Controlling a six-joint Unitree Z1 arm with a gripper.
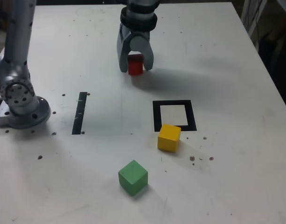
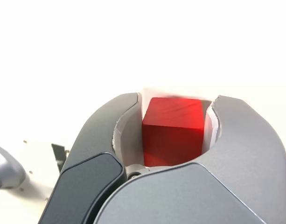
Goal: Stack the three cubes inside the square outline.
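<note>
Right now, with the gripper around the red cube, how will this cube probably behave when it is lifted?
The red cube looks rigid, with flat faces and sharp edges, so it likely will not deform or roll. Its matte sides sit between the gripper's jaws, so slipping seems unlikely. It is small and probably light, though its weight cannot be seen.

A: Worktop (image 1: 226, 56) condition?
B: White, speckled. Directly on it: black square outline (image 1: 174, 115), black strip (image 1: 80, 113), yellow cube (image 1: 169, 137) just beside the outline, green cube (image 1: 133, 177), arm base (image 1: 22, 109).
</note>
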